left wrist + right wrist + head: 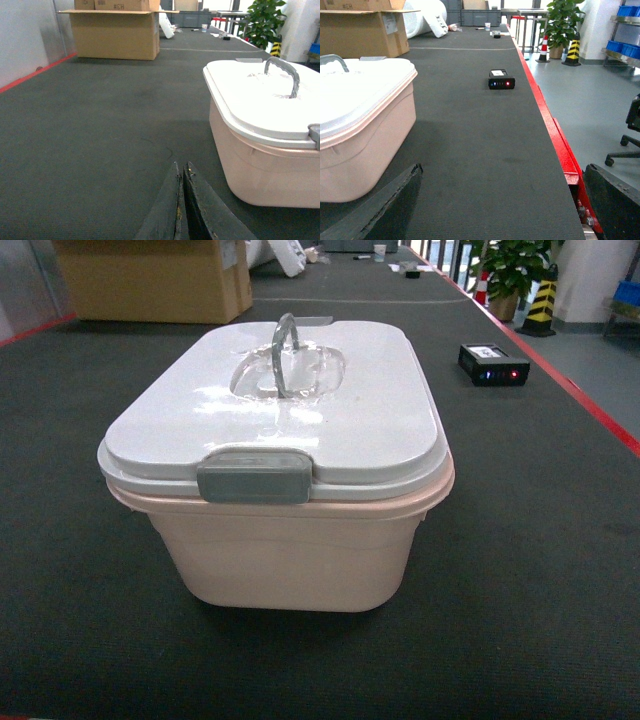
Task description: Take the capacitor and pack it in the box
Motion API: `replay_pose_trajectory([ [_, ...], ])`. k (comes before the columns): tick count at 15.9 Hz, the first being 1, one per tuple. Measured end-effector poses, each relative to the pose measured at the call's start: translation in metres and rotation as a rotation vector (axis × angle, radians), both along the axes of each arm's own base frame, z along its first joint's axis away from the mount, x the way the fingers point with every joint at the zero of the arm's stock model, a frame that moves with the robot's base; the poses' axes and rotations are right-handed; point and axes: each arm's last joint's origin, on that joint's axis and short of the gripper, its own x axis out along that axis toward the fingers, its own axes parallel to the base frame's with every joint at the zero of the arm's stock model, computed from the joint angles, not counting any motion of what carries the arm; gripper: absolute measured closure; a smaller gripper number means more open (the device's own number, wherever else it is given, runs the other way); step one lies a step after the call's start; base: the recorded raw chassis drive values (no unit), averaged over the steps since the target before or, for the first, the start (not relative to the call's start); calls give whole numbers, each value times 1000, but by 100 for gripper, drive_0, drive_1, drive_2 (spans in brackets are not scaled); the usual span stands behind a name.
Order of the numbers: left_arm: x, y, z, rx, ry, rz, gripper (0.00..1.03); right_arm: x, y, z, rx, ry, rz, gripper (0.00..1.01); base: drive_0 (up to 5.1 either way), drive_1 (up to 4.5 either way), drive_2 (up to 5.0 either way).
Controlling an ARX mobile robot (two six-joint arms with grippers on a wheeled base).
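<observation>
Pale pink box [290, 550] sits at the middle of the dark grey bench [540, 570], lid on. Light-grey lid [370, 410] covers the tub fully; grey latch [254, 476] at the near edge lies flat against the rim, grey handle [284, 352] stands upright over a recess in the lid's centre.

Left gripper [182, 172]: seen only in the left wrist view, low over the bench, just left of the box and not touching it. Its two dark fingers [167, 210] press together, tips meeting, nothing between them.

Right gripper [500, 175]: right wrist view shows its fingers [385, 205] spread wide at the lower corners of the frame, one close by the box's right side, the other out past the red bench edge [555, 135]. Nothing held.

No capacitor can be made out in any view.

Small black device [493, 364] with a red and a blue light rests on the bench, right of the box and well apart from it. Brown cardboard carton [150, 280] stands at the far left of the bench. Potted plant [512, 270] stands on the floor beyond the far right edge, next to a yellow-and-black striped post [543, 305]
</observation>
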Motion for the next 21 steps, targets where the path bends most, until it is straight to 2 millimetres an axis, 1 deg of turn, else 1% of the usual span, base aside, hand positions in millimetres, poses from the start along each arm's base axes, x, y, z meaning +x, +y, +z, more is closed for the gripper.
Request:
replay_pose_trajectory([
  [3,0,0,0,0,-1,0,87,0,0,0,0,0,0,3,0,0,0],
  [6,0,0,0,0,-1,0,78,0,0,0,0,0,0,3,0,0,0],
  [10,0,0,0,0,-1,0,60,0,0,0,0,0,0,3,0,0,0],
  [11,0,0,0,1,-1,0,5,0,0,0,0,0,0,3,0,0,0],
  [21,0,0,0,1,-1,0,5,0,0,0,0,0,0,3,0,0,0],
])
